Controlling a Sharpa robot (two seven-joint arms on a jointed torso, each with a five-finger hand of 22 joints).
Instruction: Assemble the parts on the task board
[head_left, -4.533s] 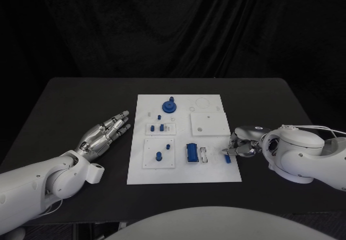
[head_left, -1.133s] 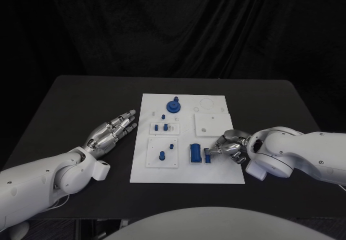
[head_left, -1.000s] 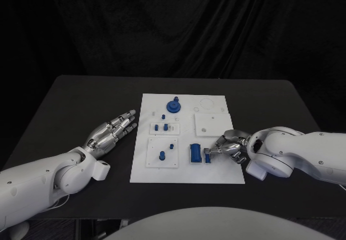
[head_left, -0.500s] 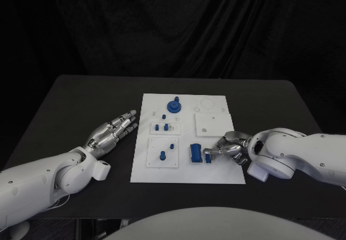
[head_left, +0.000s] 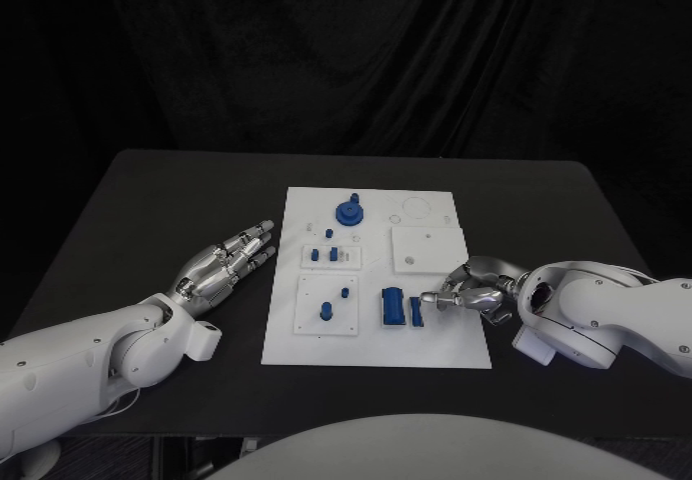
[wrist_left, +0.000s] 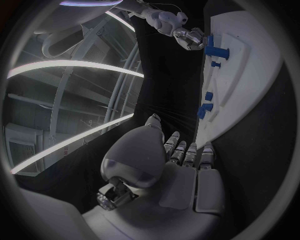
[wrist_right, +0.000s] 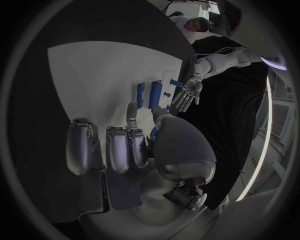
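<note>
The white task board (head_left: 450, 342) lies in the middle of the black table. On its near right part stands a blue block (head_left: 389, 306), with a small blue piece (head_left: 417, 311) upright close beside it. My right hand (head_left: 467, 292) reaches in from the right, and its fingertips (head_left: 431, 301) hover near the top of that piece. In the right wrist view the small blue piece (wrist_right: 152, 133) shows between thumb and finger of the right hand (wrist_right: 134, 150). My left hand (head_left: 224, 265) is held open above the table left of the board, fingers spread.
A round blue part (head_left: 348, 212) stands at the board's far end. Small blue pegs (head_left: 330, 255) and a further peg (head_left: 325, 311) sit in white sub-plates on the left half. A raised white square plate (head_left: 426, 247) lies just beyond my right hand.
My right hand carried the small blue piece from the board's right edge to beside the blue block. In the last half second the right arm swung outward to the right. The left hand stayed still.
</note>
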